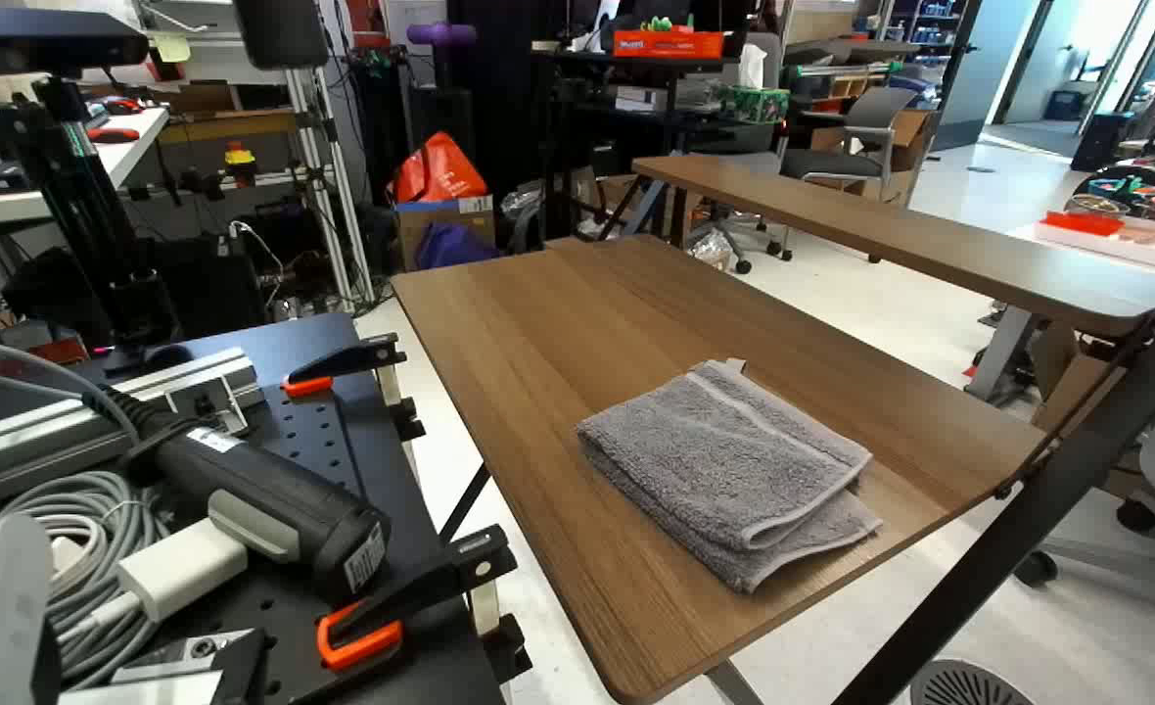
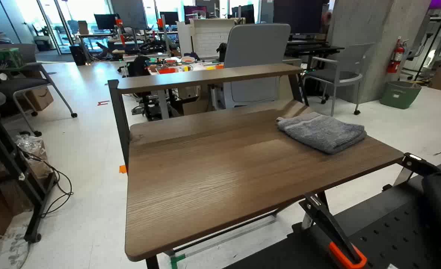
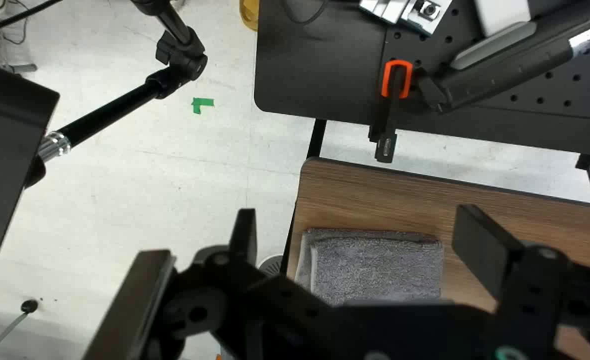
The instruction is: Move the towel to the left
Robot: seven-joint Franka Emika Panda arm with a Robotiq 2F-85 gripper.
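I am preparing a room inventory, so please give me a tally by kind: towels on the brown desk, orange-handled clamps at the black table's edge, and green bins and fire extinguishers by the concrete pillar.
Towel: 1
Orange-handled clamps: 2
Green bin: 1
Fire extinguisher: 1
Total: 5

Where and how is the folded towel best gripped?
The towel lies folded flat on the table, so probably pinch from above, at the stepped edge facing the table's nearer end: overlapping layers there offer the open pincer something to bunch.
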